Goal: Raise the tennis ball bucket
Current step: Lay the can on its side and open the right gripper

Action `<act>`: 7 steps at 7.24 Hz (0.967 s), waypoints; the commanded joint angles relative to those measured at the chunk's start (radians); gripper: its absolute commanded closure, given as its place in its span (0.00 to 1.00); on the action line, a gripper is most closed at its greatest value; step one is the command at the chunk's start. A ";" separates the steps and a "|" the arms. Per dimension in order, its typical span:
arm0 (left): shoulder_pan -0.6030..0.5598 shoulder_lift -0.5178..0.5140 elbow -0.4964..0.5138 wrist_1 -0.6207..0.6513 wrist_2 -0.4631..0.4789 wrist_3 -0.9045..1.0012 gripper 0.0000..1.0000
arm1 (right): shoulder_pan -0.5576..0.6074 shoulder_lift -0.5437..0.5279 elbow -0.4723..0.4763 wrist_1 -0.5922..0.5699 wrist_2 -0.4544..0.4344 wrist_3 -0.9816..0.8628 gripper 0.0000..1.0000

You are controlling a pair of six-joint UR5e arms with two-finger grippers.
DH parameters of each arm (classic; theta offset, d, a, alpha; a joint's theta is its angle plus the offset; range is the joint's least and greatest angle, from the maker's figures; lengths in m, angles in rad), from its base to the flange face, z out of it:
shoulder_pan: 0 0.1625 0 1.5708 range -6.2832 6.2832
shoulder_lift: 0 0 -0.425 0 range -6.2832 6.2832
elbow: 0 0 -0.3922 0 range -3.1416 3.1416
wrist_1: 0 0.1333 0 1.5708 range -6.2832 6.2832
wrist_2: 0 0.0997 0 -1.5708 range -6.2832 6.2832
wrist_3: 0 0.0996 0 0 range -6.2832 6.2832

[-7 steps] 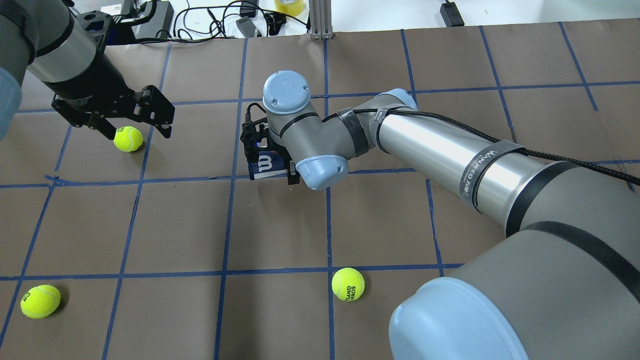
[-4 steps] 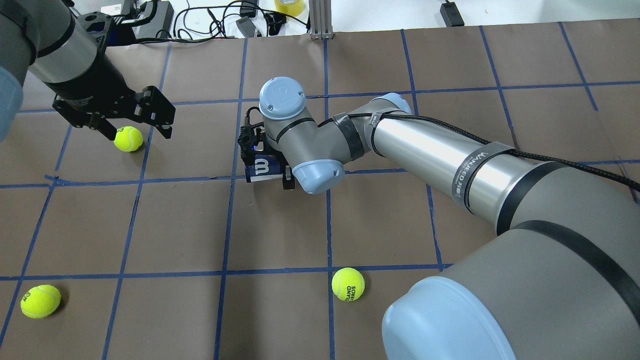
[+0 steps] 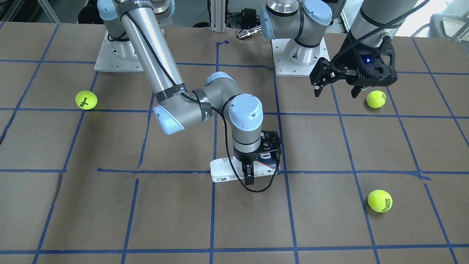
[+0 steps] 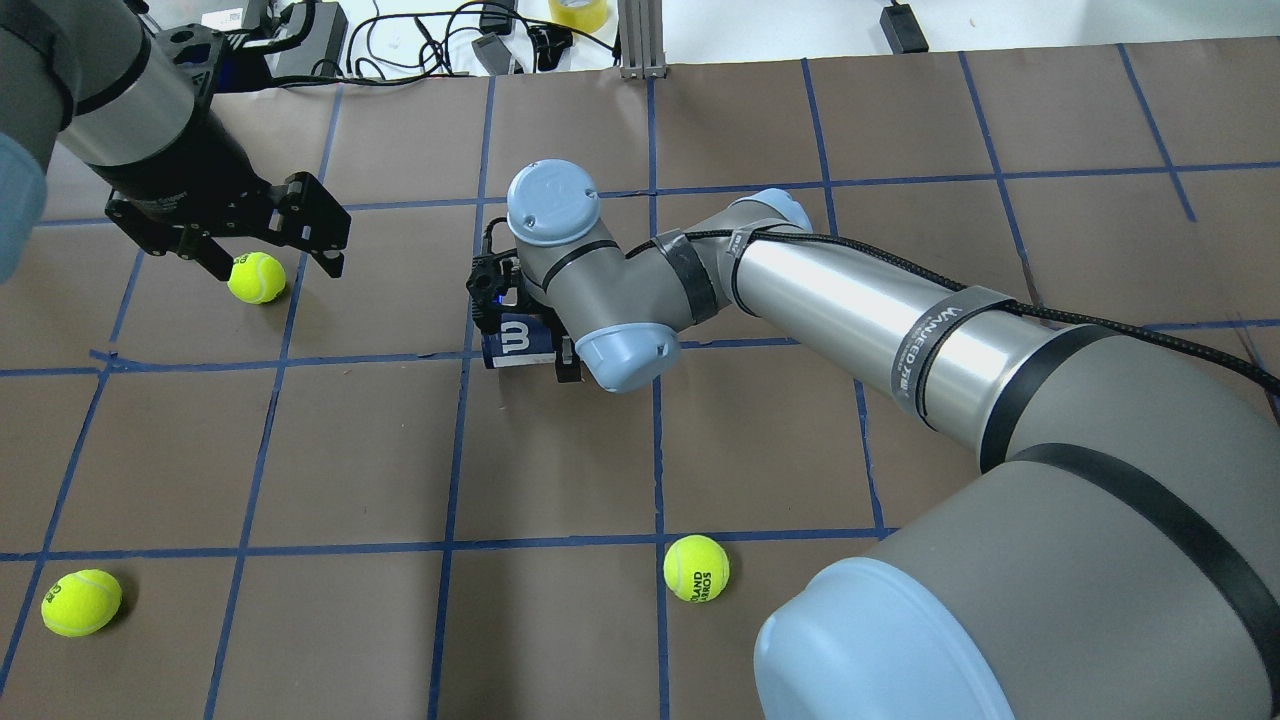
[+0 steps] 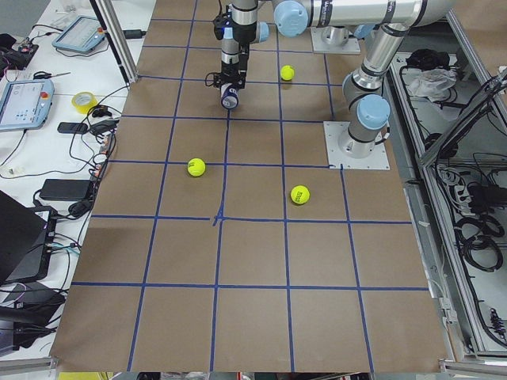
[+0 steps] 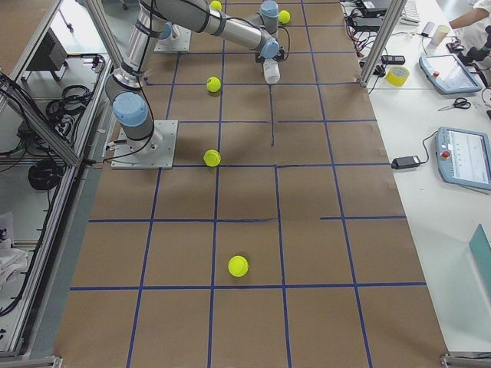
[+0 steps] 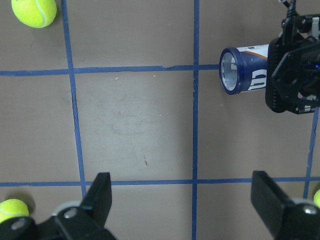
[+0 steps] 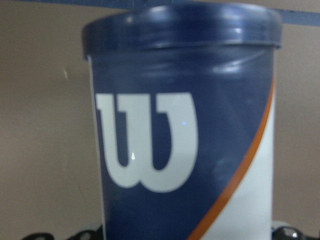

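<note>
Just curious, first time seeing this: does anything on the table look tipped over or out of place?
The tennis ball can is on its side in the right gripper, while yellow balls lie scattered loose on the table.

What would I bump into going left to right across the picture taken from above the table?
Tennis ball in the bottom corner → tennis ball higher up → tennis ball bucket → tennis ball at the bottom middle.
</note>
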 commanded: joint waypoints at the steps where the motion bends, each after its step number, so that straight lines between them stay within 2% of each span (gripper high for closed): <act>1: 0.000 0.000 0.000 0.000 0.000 0.000 0.00 | 0.000 0.001 -0.001 0.008 -0.001 0.006 0.00; 6: 0.000 0.000 0.000 0.000 0.000 0.000 0.00 | -0.009 -0.016 -0.011 0.012 0.002 0.016 0.00; 7: 0.000 0.000 0.000 0.000 0.000 0.000 0.00 | -0.021 -0.040 -0.010 0.056 0.010 0.019 0.00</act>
